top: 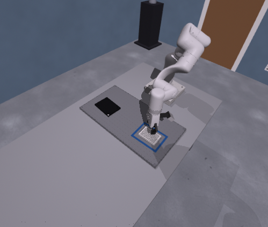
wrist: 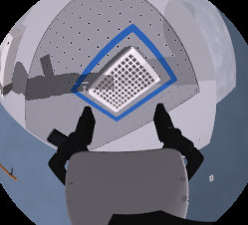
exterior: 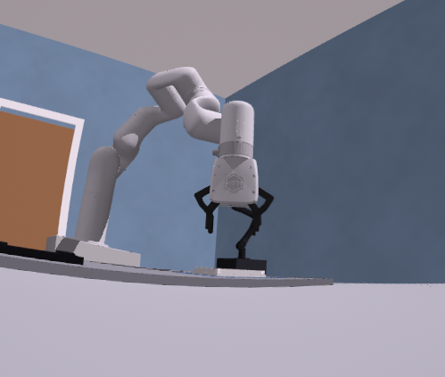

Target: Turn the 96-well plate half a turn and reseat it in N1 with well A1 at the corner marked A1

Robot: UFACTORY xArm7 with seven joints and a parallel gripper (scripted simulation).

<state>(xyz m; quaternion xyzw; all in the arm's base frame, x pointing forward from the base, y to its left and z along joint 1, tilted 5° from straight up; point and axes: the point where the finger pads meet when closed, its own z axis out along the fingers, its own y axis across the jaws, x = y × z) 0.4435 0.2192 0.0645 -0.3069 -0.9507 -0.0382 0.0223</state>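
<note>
Your gripper [wrist: 124, 122] hangs above the 96-well plate [wrist: 124, 81], fingers spread wide, gripping nothing. The plate lies flat inside the blue B1 outline [wrist: 158, 56]; nest N1 [top: 107, 106] sits well apart.

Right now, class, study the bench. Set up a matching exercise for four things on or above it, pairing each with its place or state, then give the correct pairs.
Things:
1. 96-well plate
2. plate nest N1
3. hand
4. taped outline B1

Places or states:
a. black, nothing in it
b. blue, framing the plate
c. fingers wide apart, holding nothing, above the plate
d. white, lying flat inside the outline

Pairs: 1-d, 2-a, 3-c, 4-b
</note>
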